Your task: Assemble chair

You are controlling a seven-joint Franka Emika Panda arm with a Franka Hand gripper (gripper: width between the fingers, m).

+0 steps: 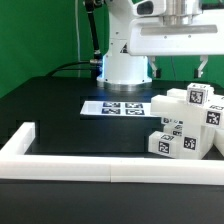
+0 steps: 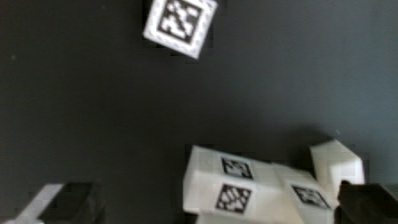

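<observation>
Hanging wide open and empty, your claw (image 1: 178, 68) sits high above the chair parts (image 1: 186, 126), touching nothing. Parts are clustered on the black tabletop (image 1: 60, 110) at the exterior view's right, near the marker board (image 1: 114, 106) and inside the rail (image 1: 70, 160).

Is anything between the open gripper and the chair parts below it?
Nothing visible. The gripper hangs open above the pile of white chair parts at the exterior view's right, with only empty air between. The marker board lies off to the side.
</observation>
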